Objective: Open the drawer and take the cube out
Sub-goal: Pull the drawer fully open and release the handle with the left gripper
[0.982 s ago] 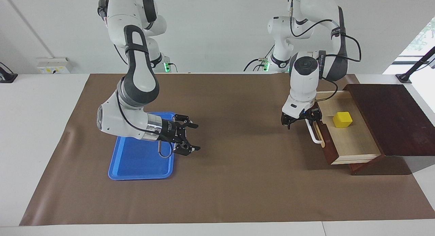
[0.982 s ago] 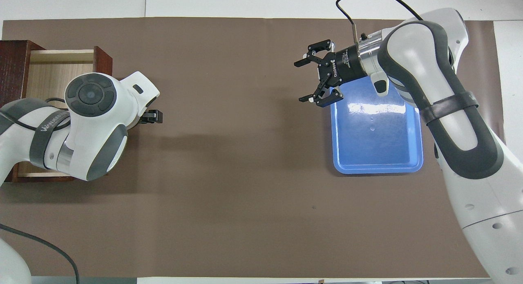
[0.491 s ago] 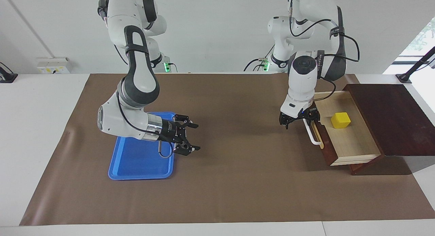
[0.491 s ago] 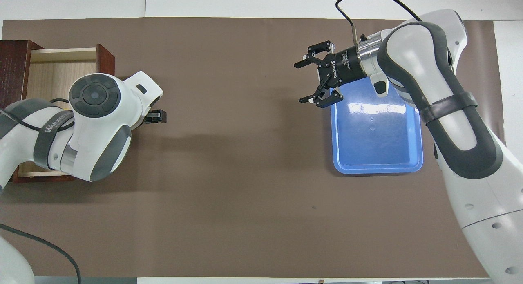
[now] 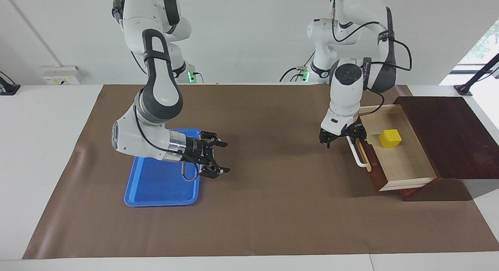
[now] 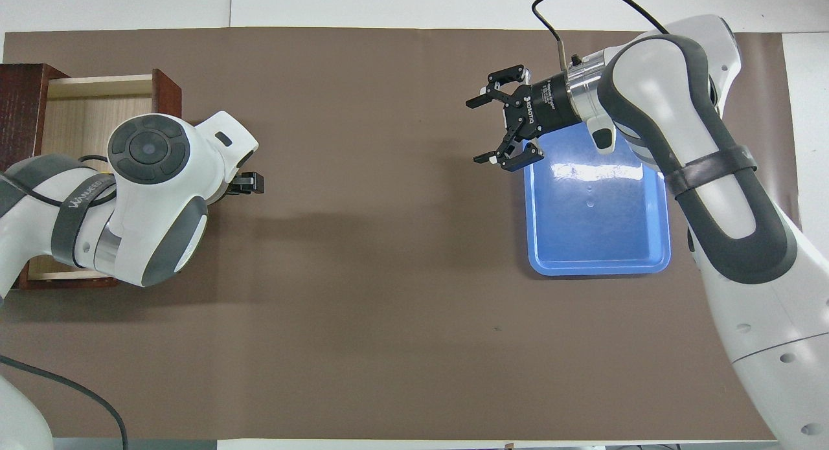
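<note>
The drawer [image 5: 393, 156], at the right of the facing frame, is seen pulled out, so the opening is judged done. The cube [image 5: 390, 138] lies inside it, not yet taken out. The left hand [image 5: 342, 139], fingers apart, is held at the white handle [image 5: 358, 156]. The right hand [image 5: 214, 158], fingers apart, is kept waiting over the blue tray's [image 5: 156, 185] edge.

Read "ROBOTIQ" in white letters along the black body of the right gripper [image 6: 495, 123], seen from overhead. Made out white lettering on the dark strap [image 6: 76, 201] around the left arm, seemingly "WANKEO", though not surely. Found no other legible text, numbers or signs.
</note>
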Controlling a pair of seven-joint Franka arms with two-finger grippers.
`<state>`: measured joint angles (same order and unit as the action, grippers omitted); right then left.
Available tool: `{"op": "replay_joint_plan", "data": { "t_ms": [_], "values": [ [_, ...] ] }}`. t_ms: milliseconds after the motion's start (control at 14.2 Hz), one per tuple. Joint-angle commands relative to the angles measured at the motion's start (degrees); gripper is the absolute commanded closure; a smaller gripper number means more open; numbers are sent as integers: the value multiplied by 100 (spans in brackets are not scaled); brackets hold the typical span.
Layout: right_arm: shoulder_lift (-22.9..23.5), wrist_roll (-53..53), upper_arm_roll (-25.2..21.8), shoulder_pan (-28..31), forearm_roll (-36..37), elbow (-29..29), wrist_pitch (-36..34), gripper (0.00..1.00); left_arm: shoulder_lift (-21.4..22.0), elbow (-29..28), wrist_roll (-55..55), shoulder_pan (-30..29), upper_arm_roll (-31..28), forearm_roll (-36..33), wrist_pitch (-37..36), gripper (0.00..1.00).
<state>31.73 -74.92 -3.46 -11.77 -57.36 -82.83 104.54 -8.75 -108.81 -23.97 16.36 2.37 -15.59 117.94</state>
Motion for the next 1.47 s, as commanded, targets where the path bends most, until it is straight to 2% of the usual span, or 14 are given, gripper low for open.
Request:
{"op": "replay_joint_plan", "data": {
  "t_ms": [0,140,281,421,702,982,1404],
  "values": [
    [-185,91,21,8,-91,-260,119,0,-198,466,-64,95,-53,73,-377,0],
    [-185,91,21,8,-91,-260,119,0,-189,562,-55,95,-53,91,-456,0],
    [-185,82,21,8,-91,-260,119,0,-189,711,-81,86,-88,458,-588,0],
    [-194,91,21,16,-91,-260,101,0,-180,1132,-81,-80,-97,731,-947,0],
    [-194,91,21,-1,-91,-286,119,0,-83,1493,-81,-369,-132,1057,-1370,0],
    [-246,249,21,-10,-91,-427,128,0,75,1520,-20,-1028,-132,1128,-1520,0],
    [-246,223,12,-10,-91,-427,145,0,145,1362,542,-1600,-132,1128,-1397,0]
  ]
}}
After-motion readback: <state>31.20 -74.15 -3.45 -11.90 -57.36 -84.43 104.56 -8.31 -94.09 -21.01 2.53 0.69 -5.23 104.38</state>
